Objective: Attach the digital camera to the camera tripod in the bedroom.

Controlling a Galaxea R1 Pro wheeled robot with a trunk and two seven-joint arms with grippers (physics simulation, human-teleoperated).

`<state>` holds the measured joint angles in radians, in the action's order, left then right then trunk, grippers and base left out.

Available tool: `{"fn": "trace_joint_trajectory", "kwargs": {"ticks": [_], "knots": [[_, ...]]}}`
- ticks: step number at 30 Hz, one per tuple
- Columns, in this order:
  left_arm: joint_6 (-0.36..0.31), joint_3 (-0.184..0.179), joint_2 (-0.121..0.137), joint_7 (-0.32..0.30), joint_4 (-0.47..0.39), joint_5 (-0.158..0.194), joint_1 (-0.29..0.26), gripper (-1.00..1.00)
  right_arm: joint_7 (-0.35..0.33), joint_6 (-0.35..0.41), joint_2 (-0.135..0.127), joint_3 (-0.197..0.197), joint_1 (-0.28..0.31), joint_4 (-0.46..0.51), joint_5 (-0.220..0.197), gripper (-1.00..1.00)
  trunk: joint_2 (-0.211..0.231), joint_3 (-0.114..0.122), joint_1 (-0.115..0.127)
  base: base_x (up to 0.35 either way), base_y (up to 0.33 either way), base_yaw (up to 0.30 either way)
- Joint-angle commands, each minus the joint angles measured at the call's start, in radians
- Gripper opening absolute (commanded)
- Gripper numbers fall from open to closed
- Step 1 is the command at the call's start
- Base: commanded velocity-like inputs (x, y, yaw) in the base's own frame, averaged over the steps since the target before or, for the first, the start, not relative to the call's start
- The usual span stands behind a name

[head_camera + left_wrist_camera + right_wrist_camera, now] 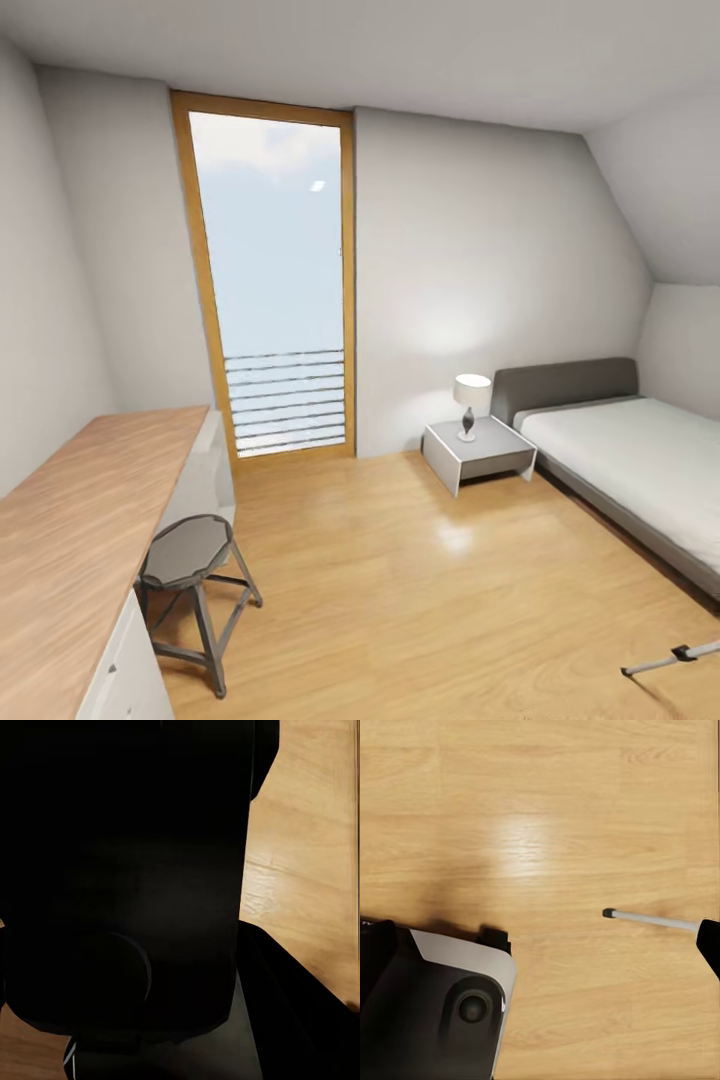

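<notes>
Along the left wall runs a long wooden table [80, 520] with white drawers under it, and a round grey stool [188, 552] stands on the floor just beside its near end. Beyond them, in the far wall, a tall wood-framed glass door [272, 280] lets in pale daylight. Further right a small grey nightstand [478, 452] carries a white-shaded lamp [471, 398], and the low grey bed [630, 460] fills the right side of the bedroom.

At the near right edge, one silver leg of the camera tripod [672, 656] pokes into sight above the light wood floor [400, 580]; the right wrist view shows the same leg [649, 918] with its black foot. I can see the digital camera's black body filling most of the left wrist view, so it seems to be in the left gripper. Both grippers' fingers are visible at the edges of the wrist views, and they are wide open.

The robot seems to be on its way yet. The risk, I think, lies in that tripod leg so close by: a turn of the base or a swing of the right arm could knock the stand over.
</notes>
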<state>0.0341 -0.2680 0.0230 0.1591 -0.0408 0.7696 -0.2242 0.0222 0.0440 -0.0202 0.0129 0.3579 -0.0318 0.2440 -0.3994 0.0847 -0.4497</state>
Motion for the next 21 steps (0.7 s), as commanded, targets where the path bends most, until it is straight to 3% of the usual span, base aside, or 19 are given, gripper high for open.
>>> {"fn": "trace_joint_trajectory", "kwargs": {"ticks": [1,8,14,21], "knots": [[0.000,-0.009,0.000,0.004,-0.002,0.006,0.000,-1.00,0.002,0.002,0.000,0.001,0.001,-0.002,0.008,1.00,-0.001,0.000,0.000,0.010,0.010,-0.241],[-0.003,-0.009,-0.003,-0.046,-0.006,0.004,0.000,-1.00,0.002,0.001,0.000,0.001,0.001,-0.002,0.007,1.00,-0.001,0.003,0.000,0.004,0.004,-0.241],[-0.005,-0.011,-0.002,-0.173,-0.002,0.001,0.000,-1.00,0.002,0.001,0.000,0.001,0.001,-0.002,0.008,1.00,-0.001,0.006,0.000,0.000,0.000,-0.241],[-0.001,-0.011,-0.002,-0.196,-0.002,-0.001,0.000,-1.00,0.002,0.001,0.000,0.001,0.001,-0.002,0.007,1.00,-0.001,0.009,0.000,0.000,0.000,-0.240]]}}
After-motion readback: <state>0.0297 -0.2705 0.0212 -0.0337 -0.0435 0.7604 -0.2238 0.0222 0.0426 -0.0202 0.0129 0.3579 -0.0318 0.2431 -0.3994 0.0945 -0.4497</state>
